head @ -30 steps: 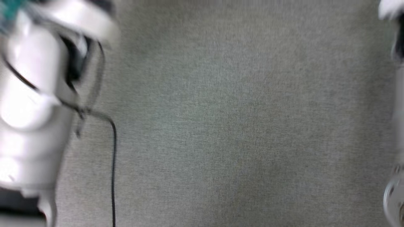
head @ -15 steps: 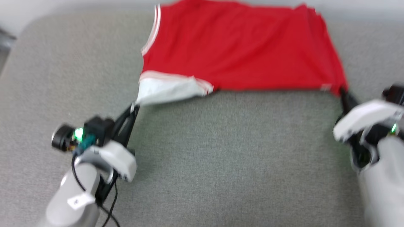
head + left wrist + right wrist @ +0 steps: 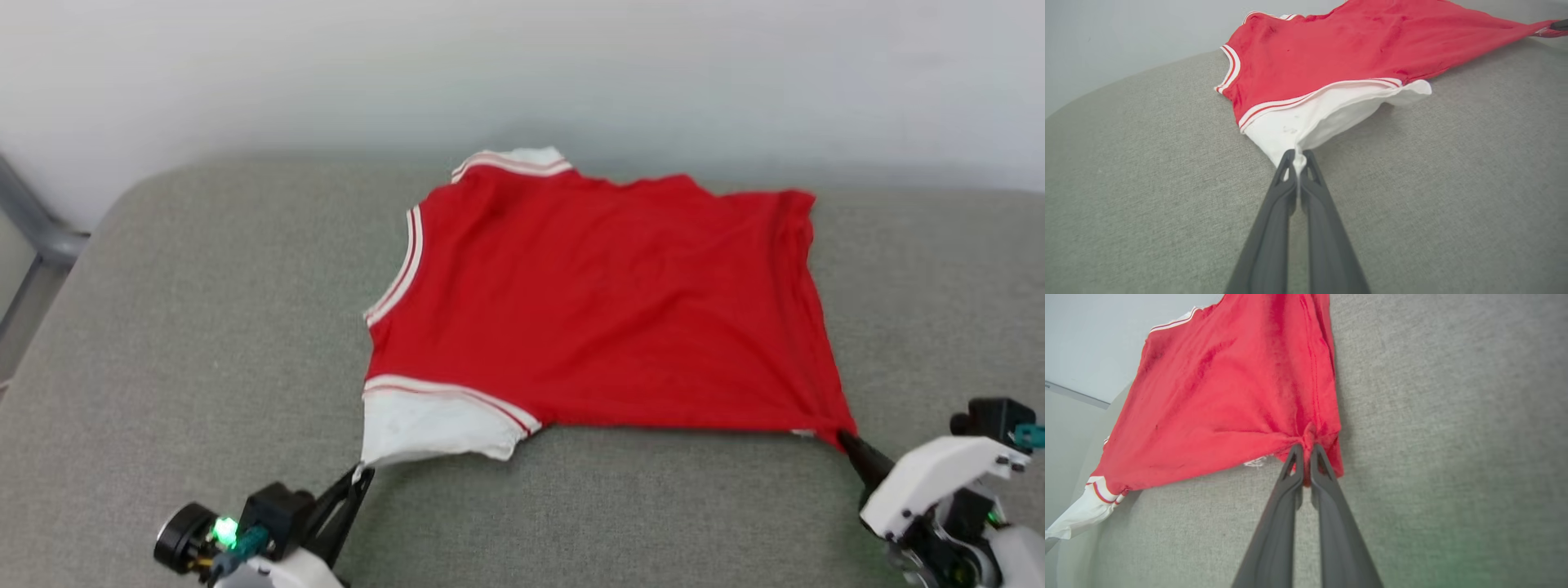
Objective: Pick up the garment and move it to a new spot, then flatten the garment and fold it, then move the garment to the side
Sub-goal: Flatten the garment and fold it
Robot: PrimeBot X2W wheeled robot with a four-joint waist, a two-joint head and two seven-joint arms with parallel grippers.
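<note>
Head view: red garment (image 3: 604,302) lies spread on grey fabric surface (image 3: 204,327), both near corners pinched.
Left gripper (image 3: 363,474) clamps white sleeve (image 3: 433,420) tip, right gripper (image 3: 845,441) clamps red hem corner; pale wall (image 3: 522,73) just behind garment, grey metal bar (image 3: 33,229) far left.
</note>
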